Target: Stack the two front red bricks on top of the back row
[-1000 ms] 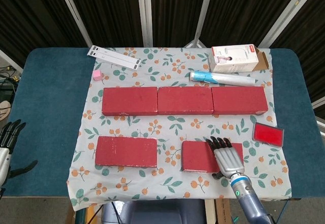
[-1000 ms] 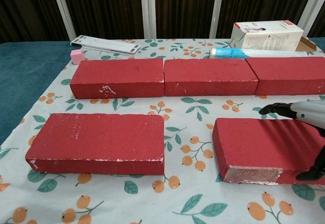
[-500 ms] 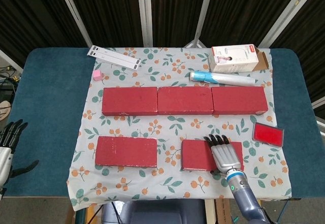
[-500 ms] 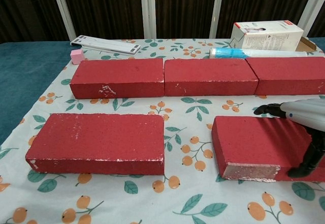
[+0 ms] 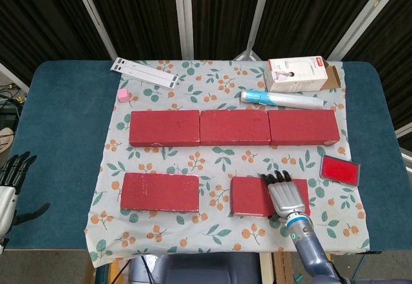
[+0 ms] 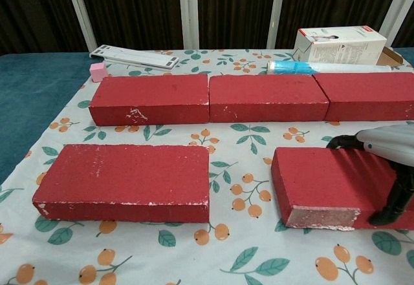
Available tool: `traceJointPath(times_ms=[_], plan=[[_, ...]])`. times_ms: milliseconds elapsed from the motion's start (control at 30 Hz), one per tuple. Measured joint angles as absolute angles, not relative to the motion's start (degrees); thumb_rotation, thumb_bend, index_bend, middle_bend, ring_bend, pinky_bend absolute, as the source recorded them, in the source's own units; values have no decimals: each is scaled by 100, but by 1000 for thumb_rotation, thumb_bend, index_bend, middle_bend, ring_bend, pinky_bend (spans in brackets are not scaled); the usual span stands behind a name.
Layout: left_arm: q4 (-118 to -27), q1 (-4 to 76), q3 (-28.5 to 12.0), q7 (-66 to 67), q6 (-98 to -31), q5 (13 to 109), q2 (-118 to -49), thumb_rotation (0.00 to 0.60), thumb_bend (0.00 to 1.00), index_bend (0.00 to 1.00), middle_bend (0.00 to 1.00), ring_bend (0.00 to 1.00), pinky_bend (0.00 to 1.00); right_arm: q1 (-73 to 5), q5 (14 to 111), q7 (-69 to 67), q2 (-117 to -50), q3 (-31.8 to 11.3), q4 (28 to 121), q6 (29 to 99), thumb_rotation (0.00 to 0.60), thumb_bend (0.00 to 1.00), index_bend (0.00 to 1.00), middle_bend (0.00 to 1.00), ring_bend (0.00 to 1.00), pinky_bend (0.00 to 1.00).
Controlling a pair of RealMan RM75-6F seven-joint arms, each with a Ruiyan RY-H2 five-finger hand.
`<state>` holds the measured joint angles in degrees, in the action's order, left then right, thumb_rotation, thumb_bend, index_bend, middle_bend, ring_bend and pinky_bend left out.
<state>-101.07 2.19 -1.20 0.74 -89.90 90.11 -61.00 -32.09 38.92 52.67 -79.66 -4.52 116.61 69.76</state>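
I've got the counter (image 5: 58, 136) under a leaf-print cloth (image 5: 219, 158). Back row (image 5: 234, 127) of three red bricks sits end to end across the middle, nothing on top of it. Front left brick (image 5: 159, 192) lies flat, alone, near the cloth's front edge. Front right brick (image 5: 257, 196) lies flat too, and my right hand (image 5: 286, 195) is clamped around its middle: fingers draped over the top to the far edge, thumb on the near face in the chest view. My left hand (image 5: 11, 181) hangs off the counter's left edge, fingers apart, holding nothing. White box (image 5: 297, 73) at the back right.
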Motion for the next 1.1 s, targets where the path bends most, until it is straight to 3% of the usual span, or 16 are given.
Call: traceJointPath(times_ms=[367, 667, 867, 1100], plan=[[-10114, 235, -138, 121, -8944, 8953, -6109, 600, 10, 96, 24, 0, 127, -3372, 4017, 5274, -7653, -553, 11908, 7136, 600, 68, 285, 250, 32, 0], [-10107, 263, -211, 230, -8889, 8782, -6162, 600, 10, 96, 24, 0, 127, -3899, 3294, 5362, -6957, -1273, 12177, 6952, 600, 68, 285, 250, 32, 0], [-10084, 295, -293, 395, -8825, 8572, -6232, 600, 10, 96, 24, 0, 127, -4557, 2227, 5449, -6547, -1835, 12022, 6338, 600, 68, 285, 251, 36, 0], [-10073, 376, -413, 774, -8678, 8236, -6372, 600, 9, 96, 23, 0, 127, -5620, 581, 5614, -6417, -2122, 10835, 5062, 600, 68, 285, 255, 40, 0]])
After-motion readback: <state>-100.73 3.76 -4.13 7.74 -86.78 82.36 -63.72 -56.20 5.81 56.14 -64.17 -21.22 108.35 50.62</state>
